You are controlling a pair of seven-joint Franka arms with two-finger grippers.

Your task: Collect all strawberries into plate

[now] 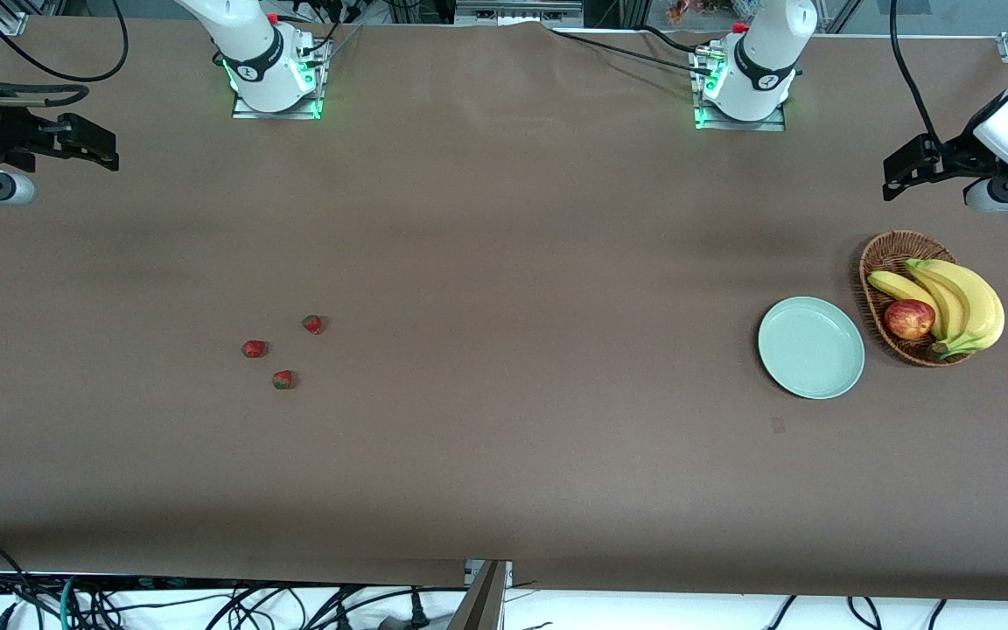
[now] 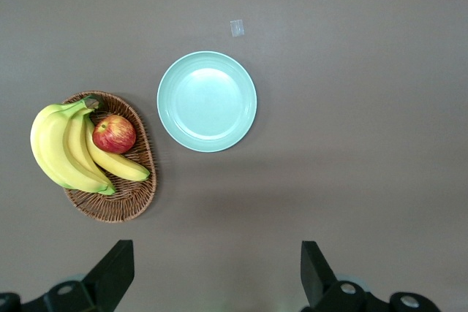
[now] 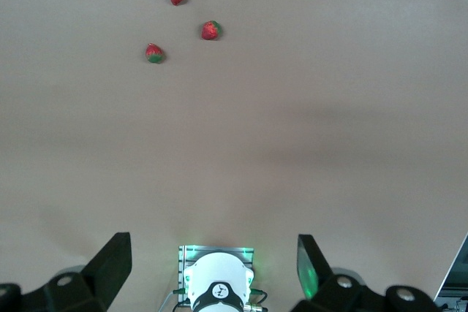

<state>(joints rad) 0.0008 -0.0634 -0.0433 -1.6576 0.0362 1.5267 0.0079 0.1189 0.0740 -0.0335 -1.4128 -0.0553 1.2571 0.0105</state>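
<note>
So: three strawberries (image 1: 278,351) lay clustered on desk (image 1: 504,455) toward my right arm's end, plate (image 1: 811,347) empty toward left arm's end beside basket (image 1: 885,262). My right gripper (image 1: 75,144) nearer berries, fingers open, empty; left gripper (image 1: 915,171) likewise, waiting above basket.

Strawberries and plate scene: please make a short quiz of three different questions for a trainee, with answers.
1. How many strawberries lie on the table?
2. True or false: the plate already holds a berry.
3. What lies in the basket beside the plate: A) bananas and an apple, B) oranges?

Key:
1. Three, toward the right arm's end.
2. False, it is bare.
3. A.
</note>
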